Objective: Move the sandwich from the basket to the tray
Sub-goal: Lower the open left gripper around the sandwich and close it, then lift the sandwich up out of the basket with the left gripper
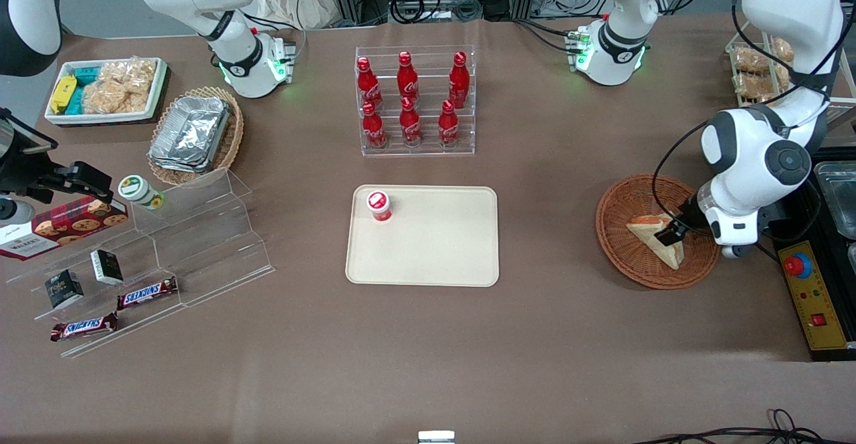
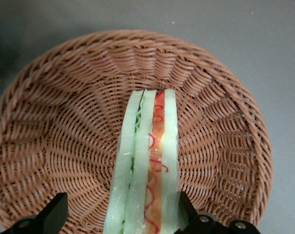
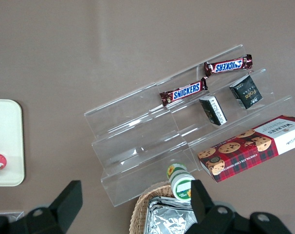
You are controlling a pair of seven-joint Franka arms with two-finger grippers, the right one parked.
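The surface (image 1: 428,337) carries the tray (image 1: 441,257) toward its middle and the basket (image 1: 618,230) toward the working arm's end, well apart from the tray. The sandwich (image 2: 147,170) lies in the basket, near its centre, with its filling edge turned up toward the wrist camera. The gripper (image 2: 119,214) hangs low over the basket with its jaws apart, one at either side of the sandwich's near end and one close against the bread.
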